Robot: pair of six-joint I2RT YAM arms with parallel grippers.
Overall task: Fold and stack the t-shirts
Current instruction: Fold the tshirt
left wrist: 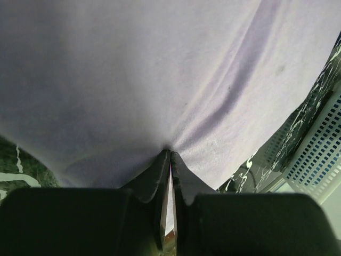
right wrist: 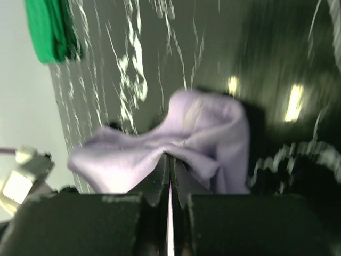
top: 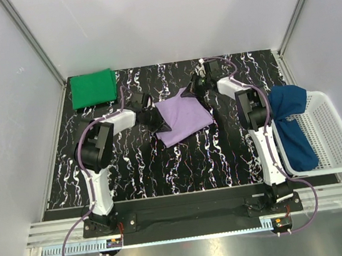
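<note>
Top view first, placing everything off the white mesh basket (top: 329,121). The lavender t-shirt (top: 186,120) lies on the black marbled table (top: 132,168) well to the left of the basket, partly folded into a rough rectangle. The dark blue t-shirt (top: 290,122) is draped over the basket's left rim. The green t-shirt (top: 93,88) sits folded far left of the basket, up at the back edge of the table. The left gripper (top: 157,118) is at the lavender edge facing away from the basket. The right gripper (top: 194,87) is at the lavender's far corner, on the basket side. So the cloth runs diagonally between the two pincers, one arm at each end.

Left wrist view: the fingers (left wrist: 160,168) are pinched tight on a lavender hem, with creases fanning out from the nip. The shirt spreads straight ahead of the pincer, and the basket peeks in at the right.

Right wrist view is blurry, but this pincer looks clamped on lavender too. The cloth is bunched up just past the fingertips (right wrist: 160,176), and the green one is away toward the top left.

My guess: both pincers let go of the cloth next.
</note>
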